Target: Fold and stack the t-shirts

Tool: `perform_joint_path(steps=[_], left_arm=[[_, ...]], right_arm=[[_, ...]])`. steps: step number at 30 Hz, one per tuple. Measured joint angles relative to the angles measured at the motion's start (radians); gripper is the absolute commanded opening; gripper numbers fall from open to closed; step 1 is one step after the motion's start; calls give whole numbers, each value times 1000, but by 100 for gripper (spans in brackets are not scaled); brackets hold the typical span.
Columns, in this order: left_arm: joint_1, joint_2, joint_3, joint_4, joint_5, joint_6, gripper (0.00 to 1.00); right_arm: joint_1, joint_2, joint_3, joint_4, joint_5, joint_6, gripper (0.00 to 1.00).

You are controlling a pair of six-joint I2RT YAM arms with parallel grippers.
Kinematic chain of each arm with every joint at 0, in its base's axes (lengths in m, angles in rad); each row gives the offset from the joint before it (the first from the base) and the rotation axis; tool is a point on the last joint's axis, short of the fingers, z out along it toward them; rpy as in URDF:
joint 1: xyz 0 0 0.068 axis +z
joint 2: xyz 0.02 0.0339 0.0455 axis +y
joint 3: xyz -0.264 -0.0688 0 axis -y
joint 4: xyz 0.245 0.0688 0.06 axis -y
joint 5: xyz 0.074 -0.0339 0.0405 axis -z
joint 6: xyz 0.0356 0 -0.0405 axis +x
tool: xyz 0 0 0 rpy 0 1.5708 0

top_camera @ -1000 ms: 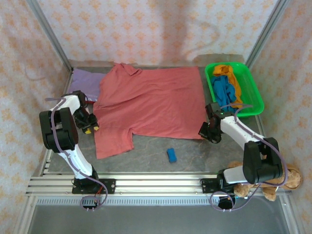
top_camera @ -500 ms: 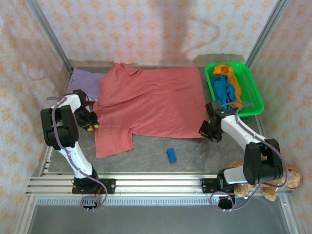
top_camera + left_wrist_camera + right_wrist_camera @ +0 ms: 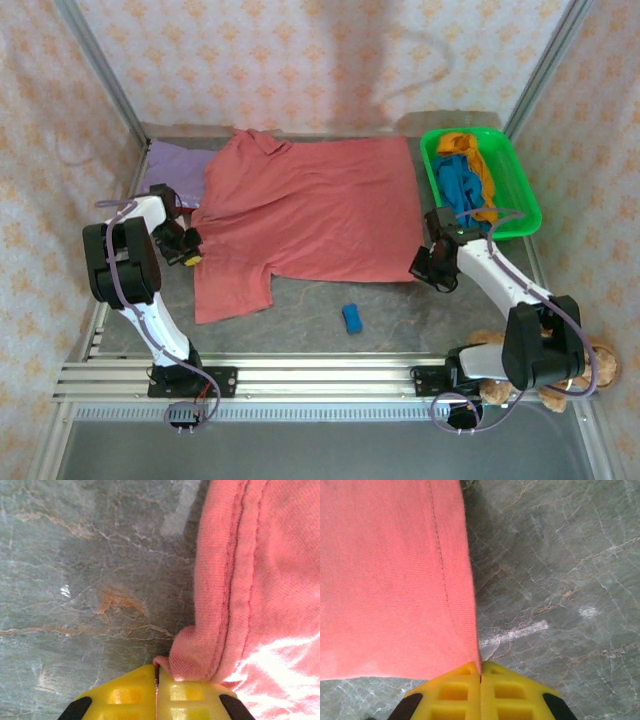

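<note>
**Q:** Two arms, one table (image 3: 300,310): what lies between them?

**A:** A large salmon-pink t-shirt (image 3: 310,210) is spread flat across the middle of the grey marbled surface. Its collar is toward the far left and one sleeve reaches toward the near left.

**Q:** What is the left gripper (image 3: 190,254) doing?

**A:** It sits low at the shirt's left edge. In the left wrist view its yellow pads (image 3: 125,697) are pressed together, with a small fold of the pink hem pinched between them.

**Q:** And the right gripper (image 3: 422,270)?

**A:** It is at the shirt's near right corner. The right wrist view shows its pads (image 3: 510,690) closed tight on that corner, where the side seam meets the bottom hem. Bare table lies to the right of the cloth.

**Q:** Where are the other shirts?

**A:** A lilac t-shirt (image 3: 175,163) lies at the far left, partly tucked under the pink one. A green tray (image 3: 518,185) at the far right holds a crumpled blue t-shirt (image 3: 460,185) and an orange t-shirt (image 3: 478,160) beside it, the two touching.

**Q:** Anything else?

**A:** A small blue block (image 3: 352,318) rests on the table just near of the pink shirt's hem, apart from it. A brown teddy bear (image 3: 592,366) sits at the near right corner, behind the right arm's base.
</note>
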Motion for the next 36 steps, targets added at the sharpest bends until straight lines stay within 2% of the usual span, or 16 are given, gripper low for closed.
perform_joint_path(steps=[3, 14, 23, 36], left_arm=[[0, -17, -19, 1, 0, -4, 0], [-4, -196, -148, -66, -37, -22, 0], [-109, -269, -161, -140, -34, -89, 0], [-127, -513, -297, -212, -56, -169, 0]], right_arm=[[0, -16, 0, -10, 4, 0, 0], [0, -92, 1, -108, 23, -8, 0], [0, -103, 33, -213, 22, -3, 0], [0, -140, 38, -304, 13, 19, 0]])
